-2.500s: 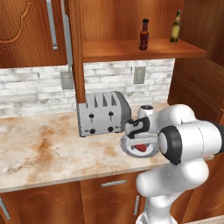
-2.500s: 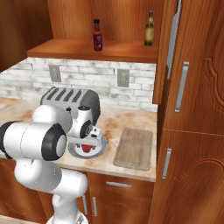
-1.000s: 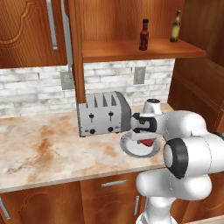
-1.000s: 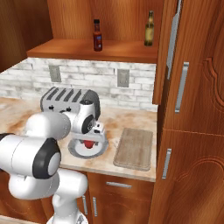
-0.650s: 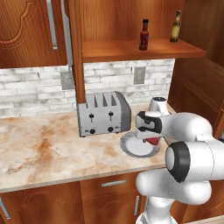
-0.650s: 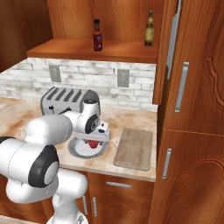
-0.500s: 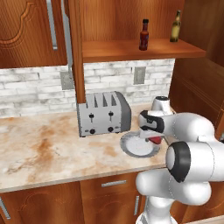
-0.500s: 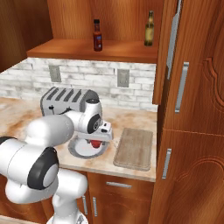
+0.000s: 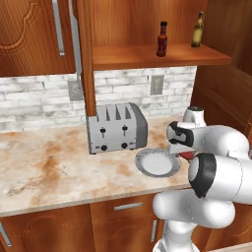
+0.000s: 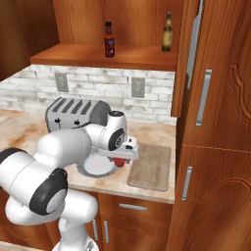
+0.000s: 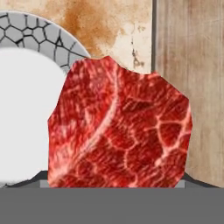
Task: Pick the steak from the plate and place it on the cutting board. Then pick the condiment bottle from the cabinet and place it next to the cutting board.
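The raw red steak (image 11: 120, 131) hangs in my gripper (image 10: 122, 158), whose jaws are shut on it; it hides the fingertips in the hand view. It hovers just past the right rim of the grey-rimmed plate (image 9: 147, 165), between the plate (image 11: 39, 35) and the wooden cutting board (image 11: 197, 65). A sliver of the steak (image 9: 186, 155) shows under the hand (image 9: 182, 147). The plate (image 10: 95, 167) has a bare white centre. The cutting board (image 10: 151, 166) lies flat to its right. The condiment bottle (image 9: 162, 39) (image 10: 109, 40) stands upright on the cabinet's open shelf (image 9: 128, 53).
A silver toaster (image 9: 117, 129) (image 10: 73, 113) stands behind and left of the plate. A taller olive-green bottle (image 9: 198, 30) (image 10: 167, 33) shares the shelf, right of the sauce bottle. A tall wooden cabinet wall (image 10: 215, 122) borders the board's right side. Marble counter (image 9: 49, 167) stretches left.
The hand has moved to the right with the steak, lifting it off the plate's centre and toward the cutting board. The plate now lies bare.
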{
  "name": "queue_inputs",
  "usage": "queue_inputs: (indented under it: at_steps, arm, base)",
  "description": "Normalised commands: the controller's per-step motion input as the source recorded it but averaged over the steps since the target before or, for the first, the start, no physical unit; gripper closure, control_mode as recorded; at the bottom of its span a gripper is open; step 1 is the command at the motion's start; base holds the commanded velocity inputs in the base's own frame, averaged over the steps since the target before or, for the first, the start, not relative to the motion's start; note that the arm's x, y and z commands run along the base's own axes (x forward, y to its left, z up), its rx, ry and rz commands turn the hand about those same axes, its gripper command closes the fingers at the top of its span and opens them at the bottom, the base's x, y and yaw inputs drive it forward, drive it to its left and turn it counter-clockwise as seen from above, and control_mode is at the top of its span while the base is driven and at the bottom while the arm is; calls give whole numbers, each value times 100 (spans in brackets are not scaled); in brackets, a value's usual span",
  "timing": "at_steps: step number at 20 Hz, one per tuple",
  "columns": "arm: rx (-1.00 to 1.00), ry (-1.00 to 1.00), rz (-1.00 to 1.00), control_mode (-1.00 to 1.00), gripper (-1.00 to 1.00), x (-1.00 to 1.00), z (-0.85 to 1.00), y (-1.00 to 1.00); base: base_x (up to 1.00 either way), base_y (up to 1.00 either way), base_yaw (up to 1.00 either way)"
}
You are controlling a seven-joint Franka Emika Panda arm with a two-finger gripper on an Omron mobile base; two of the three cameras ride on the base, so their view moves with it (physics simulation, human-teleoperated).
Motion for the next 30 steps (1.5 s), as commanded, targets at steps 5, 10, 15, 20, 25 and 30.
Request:
queue_inputs:
  at_steps: [5, 10, 15, 20, 25, 30]
  arm:
    - [0, 0, -2, -100, 100, 0, 1, -50]
    - [0, 0, 0, -100, 100, 0, 0, -41]
    - [0, 0, 0, -100, 100, 1, -3, -23]
    - [0, 0, 0, -100, 100, 0, -14, -9]
    - [0, 0, 0, -100, 100, 3, -21, -15]
    - [0, 0, 0, -100, 100, 10, -17, -26]
  base:
    - [0, 0, 0]
    - [0, 0, 0]
    - [0, 0, 0]
    - [0, 0, 0]
    - [0, 0, 0]
    - [0, 0, 0]
